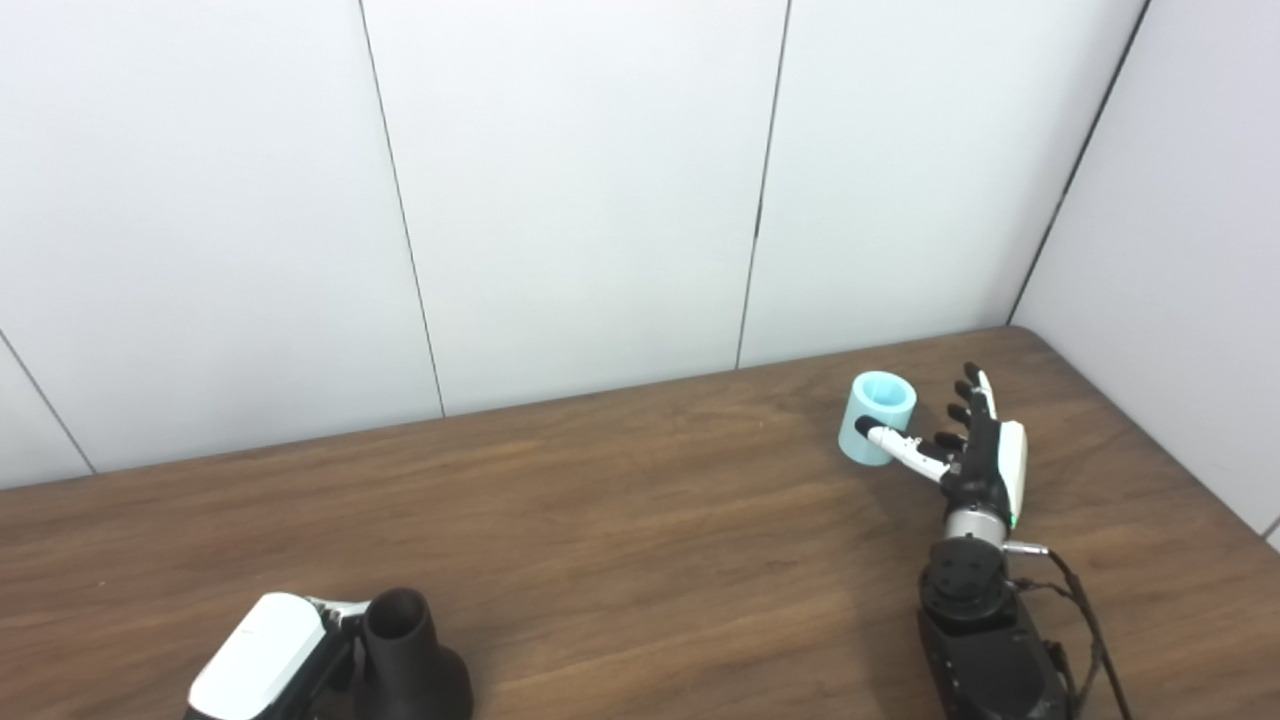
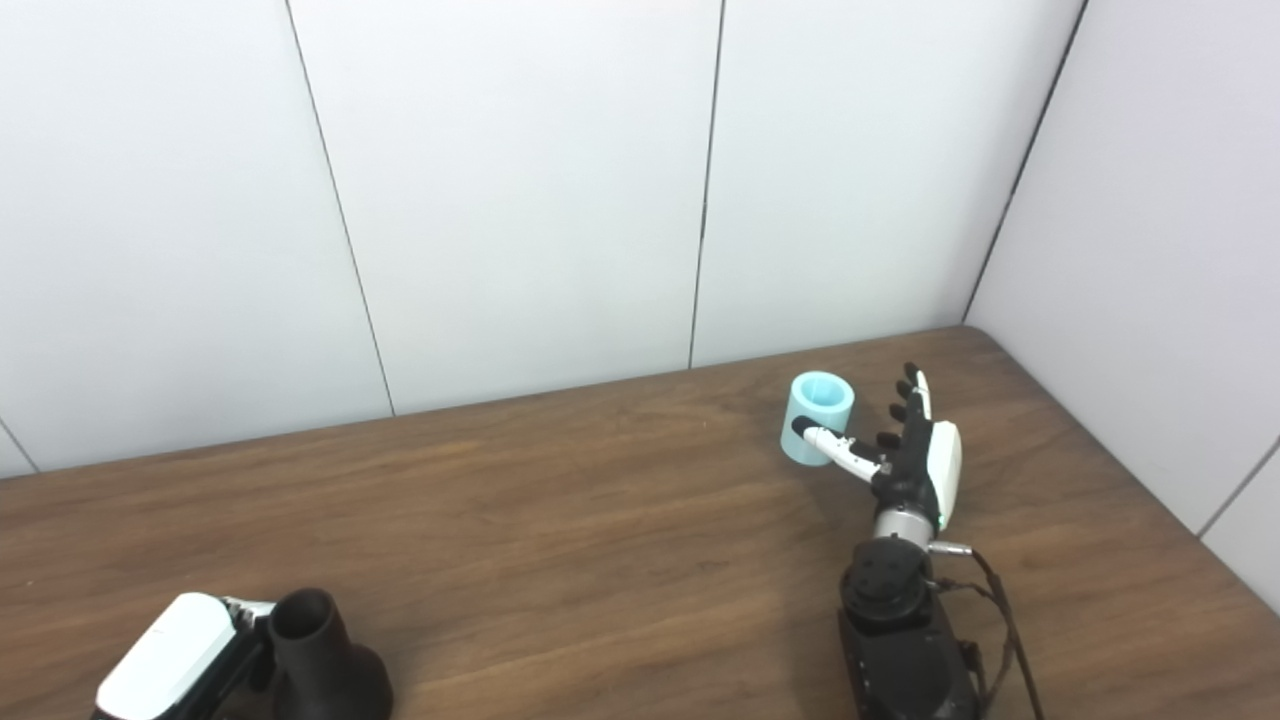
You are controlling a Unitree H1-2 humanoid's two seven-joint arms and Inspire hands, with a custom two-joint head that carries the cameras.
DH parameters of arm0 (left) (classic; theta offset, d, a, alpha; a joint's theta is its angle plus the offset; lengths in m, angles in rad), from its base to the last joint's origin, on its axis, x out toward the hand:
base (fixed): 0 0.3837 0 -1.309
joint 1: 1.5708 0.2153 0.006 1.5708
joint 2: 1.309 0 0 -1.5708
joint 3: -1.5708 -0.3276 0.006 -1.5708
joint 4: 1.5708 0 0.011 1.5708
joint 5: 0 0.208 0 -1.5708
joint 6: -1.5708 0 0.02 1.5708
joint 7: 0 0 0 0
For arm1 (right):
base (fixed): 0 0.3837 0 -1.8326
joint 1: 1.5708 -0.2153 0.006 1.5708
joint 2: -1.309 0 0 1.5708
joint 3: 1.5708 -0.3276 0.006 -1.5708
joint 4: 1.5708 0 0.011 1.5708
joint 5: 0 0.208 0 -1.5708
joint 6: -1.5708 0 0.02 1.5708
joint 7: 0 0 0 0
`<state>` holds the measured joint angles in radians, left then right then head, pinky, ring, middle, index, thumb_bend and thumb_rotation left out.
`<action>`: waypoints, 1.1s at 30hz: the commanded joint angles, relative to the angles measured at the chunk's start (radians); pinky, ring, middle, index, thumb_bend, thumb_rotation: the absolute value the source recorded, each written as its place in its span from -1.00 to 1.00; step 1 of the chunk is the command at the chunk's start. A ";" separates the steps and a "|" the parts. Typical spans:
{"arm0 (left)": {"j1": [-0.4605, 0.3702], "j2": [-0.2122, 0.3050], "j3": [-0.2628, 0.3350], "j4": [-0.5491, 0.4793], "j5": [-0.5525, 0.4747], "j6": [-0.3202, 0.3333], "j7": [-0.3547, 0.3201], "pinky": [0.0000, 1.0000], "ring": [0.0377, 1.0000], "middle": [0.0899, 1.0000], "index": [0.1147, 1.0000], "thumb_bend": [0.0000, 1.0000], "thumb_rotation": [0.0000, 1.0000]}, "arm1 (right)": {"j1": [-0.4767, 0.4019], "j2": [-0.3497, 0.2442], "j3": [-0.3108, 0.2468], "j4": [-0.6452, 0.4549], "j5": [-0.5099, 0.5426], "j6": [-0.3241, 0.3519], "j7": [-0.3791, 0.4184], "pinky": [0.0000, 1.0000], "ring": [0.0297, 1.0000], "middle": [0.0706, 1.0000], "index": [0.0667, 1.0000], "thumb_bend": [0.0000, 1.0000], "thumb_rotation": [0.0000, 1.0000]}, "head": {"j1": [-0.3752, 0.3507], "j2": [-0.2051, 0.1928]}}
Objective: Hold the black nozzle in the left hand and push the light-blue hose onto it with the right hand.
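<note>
Light-blue hose [image 1: 878, 417], upper right, is flanked by the right hand's [image 1: 985, 450] spread, empty fingers [image 1: 900, 444], ready for gripping; the black nozzle [image 1: 408, 662], lower left, is steadied against the left hand [image 1: 270, 660], grip unclear.

it looked like a bare lab corner: plain white wall panels [image 1: 580, 200] behind a wooden table [image 1: 640, 520]

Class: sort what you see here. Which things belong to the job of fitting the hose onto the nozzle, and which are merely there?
Belong to the job:
black nozzle, upright near the table's front edge
light-blue hose, a short upright piece
left hand, against the nozzle
right hand, fingers spread beside the hose

Merely there:
wooden table
white wall panels
</note>
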<state>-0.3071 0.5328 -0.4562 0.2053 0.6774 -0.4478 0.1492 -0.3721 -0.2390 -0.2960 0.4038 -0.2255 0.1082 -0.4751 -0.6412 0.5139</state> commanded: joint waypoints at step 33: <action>0.005 -0.021 0.033 -0.042 0.053 -0.020 -0.038 -0.76 -0.69 -0.16 -0.17 0.05 -1.00 | 0.035 -0.085 0.164 -0.069 -0.040 0.031 0.126 0.05 0.21 0.24 0.25 0.97 -0.53 | 0.047 0.018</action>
<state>-0.2984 0.5090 -0.4269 0.1873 0.7151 -0.4511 0.1142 -0.3286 -0.3249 -0.1425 0.3533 -0.2713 0.1322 -0.3849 -0.5936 0.5308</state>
